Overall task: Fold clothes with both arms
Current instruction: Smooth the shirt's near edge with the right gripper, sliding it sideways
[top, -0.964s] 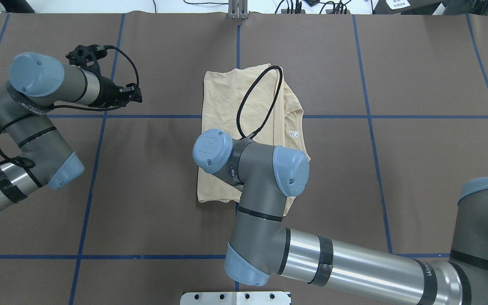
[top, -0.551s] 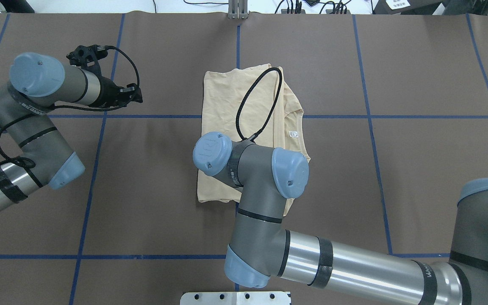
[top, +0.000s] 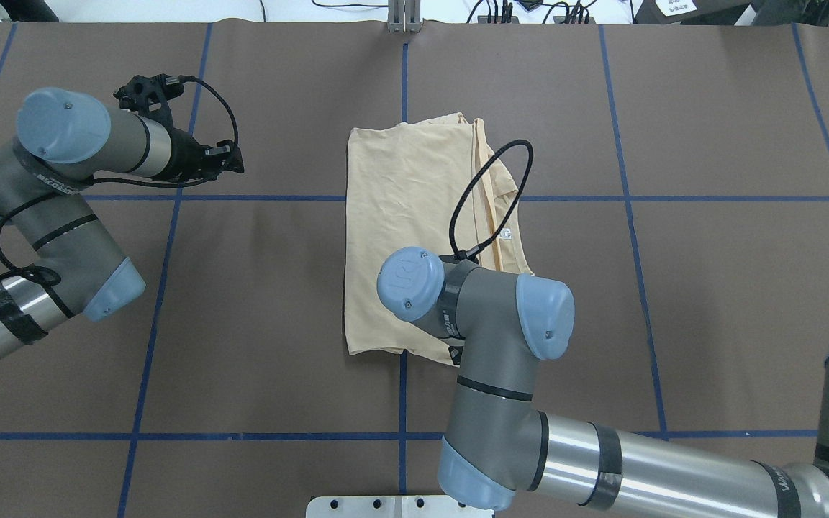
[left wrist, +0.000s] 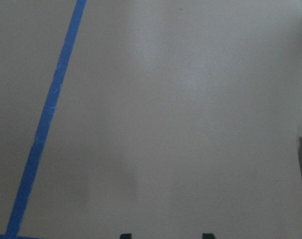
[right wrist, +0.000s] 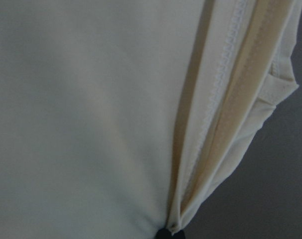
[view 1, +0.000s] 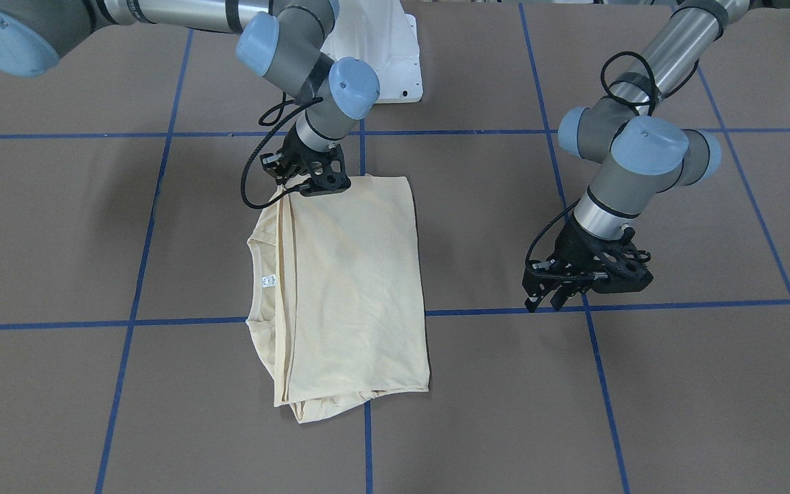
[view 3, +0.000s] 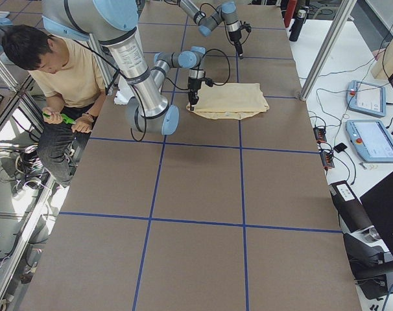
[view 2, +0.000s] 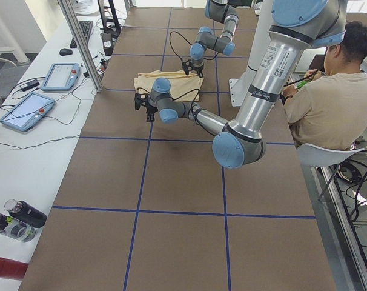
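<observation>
The clothes are one cream-yellow T-shirt (view 1: pixel 354 274), folded into a long rectangle at the table's middle (top: pixel 407 230). Its neck opening and white label (view 1: pixel 268 280) show along one long side. My right gripper (view 1: pixel 310 185) sits at the shirt's edge nearest the robot, shut on the stacked hems. The right wrist view shows those fabric layers (right wrist: pixel 91 109) converging into the pinch at the bottom. My left gripper (view 1: pixel 554 296) hovers over bare table well aside from the shirt, open and empty. Its two fingertips (left wrist: pixel 125 235) stand apart.
Blue tape lines (top: pixel 162 273) grid the brown table cover. The white pedestal base (view 1: pixel 395 62) stands just behind the shirt. A seated person (view 2: pixel 329 91) is beside the robot. Tablets (view 2: pixel 26 109) and bottles (view 2: pixel 14 218) lie on the side bench.
My right arm has swung to the right and back toward the robot, and the shirt's near edge shifted with it. The cloth now lies smoother. The left arm has hardly moved.
</observation>
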Tool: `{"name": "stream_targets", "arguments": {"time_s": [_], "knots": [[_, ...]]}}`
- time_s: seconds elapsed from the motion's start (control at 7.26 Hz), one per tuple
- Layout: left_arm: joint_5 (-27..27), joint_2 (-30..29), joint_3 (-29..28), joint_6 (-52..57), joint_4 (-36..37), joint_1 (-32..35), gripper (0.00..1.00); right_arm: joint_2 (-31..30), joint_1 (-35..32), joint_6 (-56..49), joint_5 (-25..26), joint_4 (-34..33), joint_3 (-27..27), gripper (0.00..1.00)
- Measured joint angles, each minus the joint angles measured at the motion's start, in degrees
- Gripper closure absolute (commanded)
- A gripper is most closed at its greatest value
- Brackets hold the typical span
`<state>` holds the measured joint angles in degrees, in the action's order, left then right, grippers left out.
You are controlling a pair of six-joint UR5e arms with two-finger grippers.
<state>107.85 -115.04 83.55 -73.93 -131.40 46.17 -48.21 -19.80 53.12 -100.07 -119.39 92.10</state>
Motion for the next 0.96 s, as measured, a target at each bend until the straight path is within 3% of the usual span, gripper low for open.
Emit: {"name": "stream_targets", "arguments": {"time_s": [0.14, 0.28, 0.41, 0.55, 0.83, 0.96], "knots": [[-0.54, -0.03, 0.04, -0.05, 0.0, 0.02, 0.43, -1.19, -0.52, 3.65, -1.36, 2.62, 0.73, 0.84], [-1.17, -0.11, 0.06, -0.08, 0.0, 0.03, 0.43, -1.68, -1.65, 5.08, -2.98, 3.9, 1.32, 0.64], [-1.5, -0.24, 0.09, -0.14, 0.01, 0.01, 0.43, -2.22, -3.16, 5.71, -4.4, 4.24, 3.31, 0.58], [-1.67, -0.36, 0.1, -0.22, 0.05, -0.01, 0.43, -3.81, -4.24, 8.01, -5.16, 4.39, 6.79, 0.4], [-1.82, -0.51, 0.12, -0.32, 0.08, -0.02, 0.43, -6.87, -4.8, 24.04, -5.41, 8.74, 11.57, 0.33], [-1.94, -0.57, 0.12, -0.33, 0.09, -0.02, 0.43, -9.41, -4.8, 33.95, -5.22, 15.59, 12.22, 0.32]]}}
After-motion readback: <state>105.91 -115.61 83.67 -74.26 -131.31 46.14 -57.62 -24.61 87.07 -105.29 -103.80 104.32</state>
